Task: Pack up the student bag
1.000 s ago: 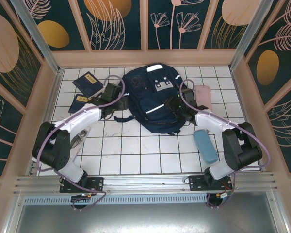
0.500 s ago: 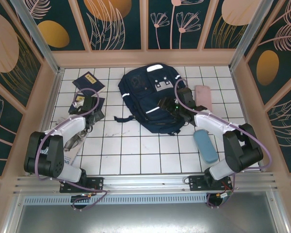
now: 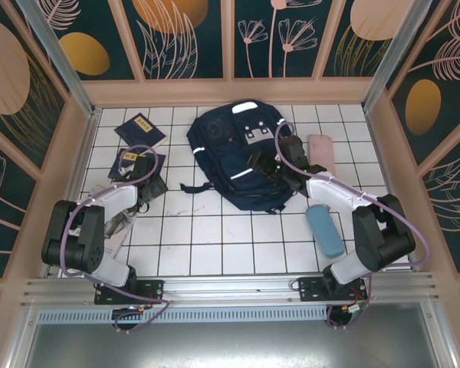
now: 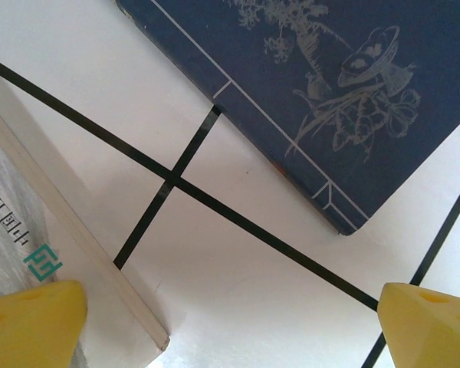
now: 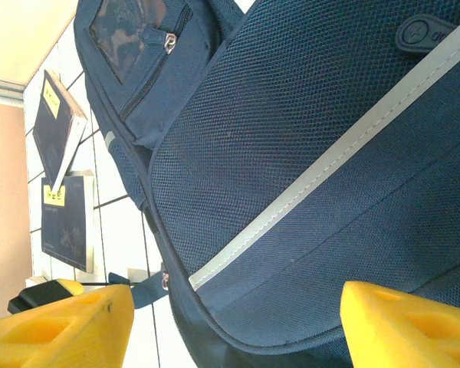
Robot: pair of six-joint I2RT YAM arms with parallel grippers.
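Overhead and close right wrist share student bag [image 3: 228,149]

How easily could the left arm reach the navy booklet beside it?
Probably easily: the left gripper hangs open over bare tile, with the navy booklet just ahead and nothing between them.

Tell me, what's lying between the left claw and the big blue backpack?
In the top view, between the left gripper and the student bag lie bare white tiles and the bag's loose black strap.
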